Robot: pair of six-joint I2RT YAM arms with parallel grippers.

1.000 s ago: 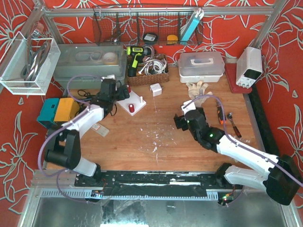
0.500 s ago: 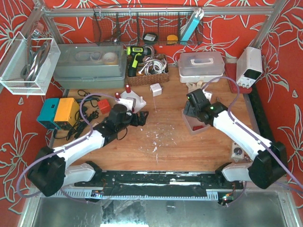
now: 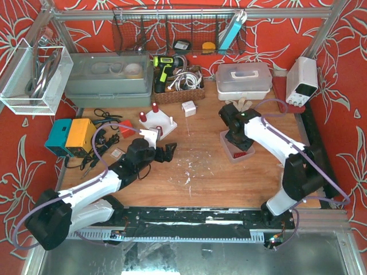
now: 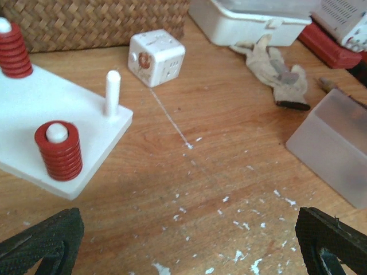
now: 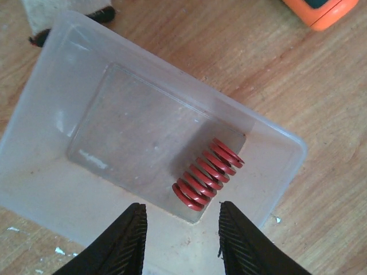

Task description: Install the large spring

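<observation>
Both arms have shifted over the last second. The left gripper (image 3: 167, 152) has drawn back from the white peg board (image 3: 167, 123) toward the near side of the wooden table (image 4: 200, 189), and the right gripper (image 3: 236, 139) has swung in over the clear plastic bin (image 5: 275, 166).

In the right wrist view, the right jaws have narrowed but a clear gap remains between them. They hang over the bin's near wall and are not clamped on anything. The large red spring (image 5: 207, 175) lies flat on the bin floor, just ahead of the jaws. It sits diagonally, with its near end level with the fingertips and its far end angled ahead and to the right. Whether either finger touches it I cannot tell. An orange object (image 5: 321, 11) sits on the wood far ahead and to the right, outside the bin.

The left jaws are spread as wide as they go and hold nothing, with only bare, paint-flecked wood between the tips. Ahead and to their left is the peg board. One red spring (image 4: 57, 152) is seated on the peg nearest the jaws, and another (image 4: 12, 48) is on a peg farther back. A bare white peg (image 4: 112, 91) stands upright near the board's edge. Beyond that, straight ahead, sits a white cube (image 4: 156, 57), with a crumpled work glove (image 4: 275, 69) ahead and to the right. A wicker basket (image 4: 86, 23) stands beyond the board.
</observation>
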